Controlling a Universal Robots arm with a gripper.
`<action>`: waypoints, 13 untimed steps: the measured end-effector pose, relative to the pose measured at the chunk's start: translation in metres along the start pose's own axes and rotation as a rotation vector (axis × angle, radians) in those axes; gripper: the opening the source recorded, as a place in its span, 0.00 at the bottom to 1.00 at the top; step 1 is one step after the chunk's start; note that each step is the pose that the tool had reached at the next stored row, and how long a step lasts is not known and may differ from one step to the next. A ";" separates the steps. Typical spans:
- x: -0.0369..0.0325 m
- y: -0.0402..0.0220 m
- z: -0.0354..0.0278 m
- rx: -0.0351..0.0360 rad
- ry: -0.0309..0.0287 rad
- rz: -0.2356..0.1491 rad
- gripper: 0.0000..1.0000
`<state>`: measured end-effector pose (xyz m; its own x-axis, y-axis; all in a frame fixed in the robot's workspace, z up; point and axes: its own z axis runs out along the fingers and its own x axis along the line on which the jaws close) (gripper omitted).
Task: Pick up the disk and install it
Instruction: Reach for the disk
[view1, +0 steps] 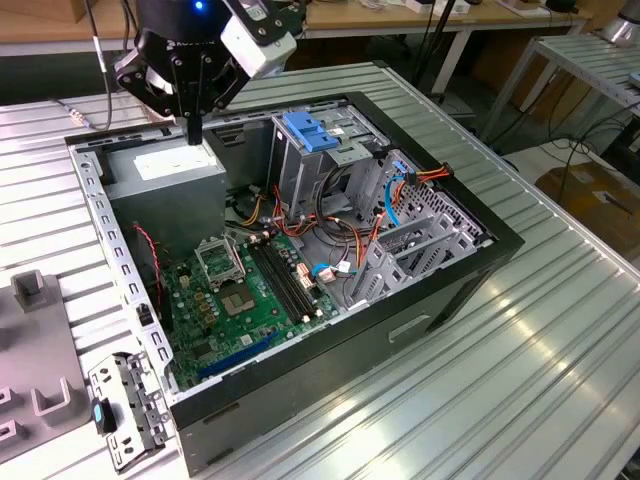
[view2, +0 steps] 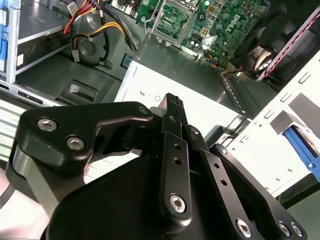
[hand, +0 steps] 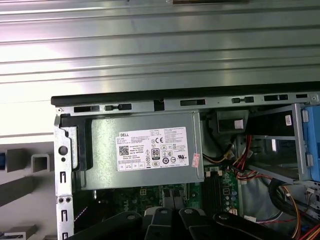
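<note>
The gripper, pinched shut and empty, hangs over the power supply, well apart from the disk seemingly standing blue-railed in the grey holder outside the case, so reaching it likely wants height above the case wall.

My pincer, tips together, hangs just above the PSU; its flat top blocks any drop here. Toward the exterior view's right the drive cage w/ its blue latch stands tall, and the gap btwn the 2 is narrow. Orange, red & blue cables clutter the space past the cage. Best room inside is over the motherboard, low & flat. The chassis wall fences the exterior view's left. Outside, the slatted table gives wide room.
</note>
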<state>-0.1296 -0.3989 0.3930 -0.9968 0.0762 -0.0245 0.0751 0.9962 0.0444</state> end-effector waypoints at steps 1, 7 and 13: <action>0.0008 -0.0001 0.0001 -0.0001 0.0000 0.000 0.11; 0.0044 -0.0003 0.0001 0.0000 0.0000 0.000 0.11; 0.0084 -0.0007 0.0005 0.0000 0.0000 0.000 0.11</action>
<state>-0.1381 -0.3989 0.3923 -0.9968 0.0762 -0.0244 0.0751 0.9962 0.0444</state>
